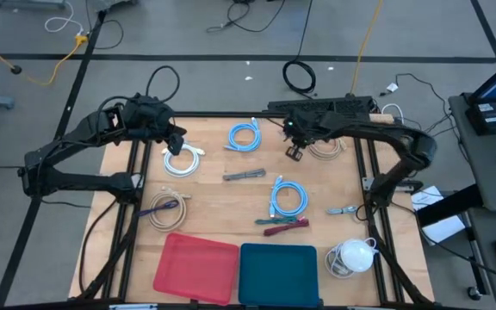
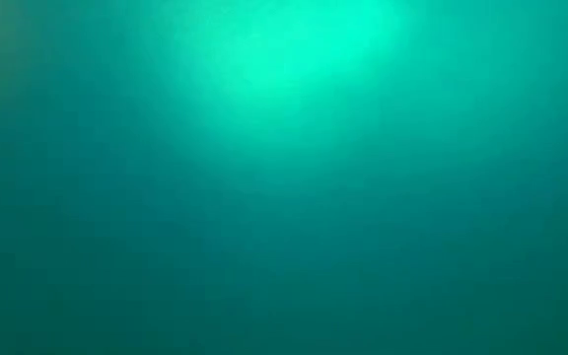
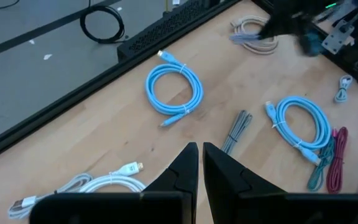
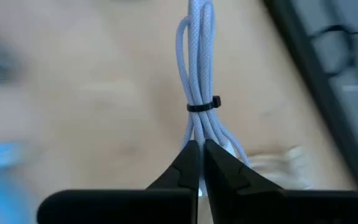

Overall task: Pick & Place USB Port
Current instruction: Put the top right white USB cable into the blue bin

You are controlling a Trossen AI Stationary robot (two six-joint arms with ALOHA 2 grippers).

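My right gripper [image 1: 295, 153] hangs over the far middle of the table, shut on a pale grey-lilac braided cable bundle [image 4: 199, 62] bound by a black tie [image 4: 202, 106]. The left wrist view shows that bundle [image 3: 246, 38] sticking out from the gripper above a beige coil [image 3: 253, 26]. My left gripper [image 3: 201, 152] is shut and holds nothing. It hovers at the far left above a white cable coil [image 1: 183, 161] that lies flat on the wood. The low view shows only a teal glow. My right gripper pinches the bundle's end just behind the black tie [image 4: 197, 127] between its two fingers, several strands together. The fingers slant down from above and lie along the bundle, which runs on straight past the fingertips. Whether its far end touches the table I cannot tell.
Two light blue coils [image 1: 244, 136] [image 1: 288, 197], a grey cable [image 1: 244, 176], a red and teal pair [image 1: 284, 226] and a beige coil [image 1: 165, 207] lie on the table. At its near edge stand a red tray [image 1: 196, 267] and a blue tray [image 1: 278, 271].
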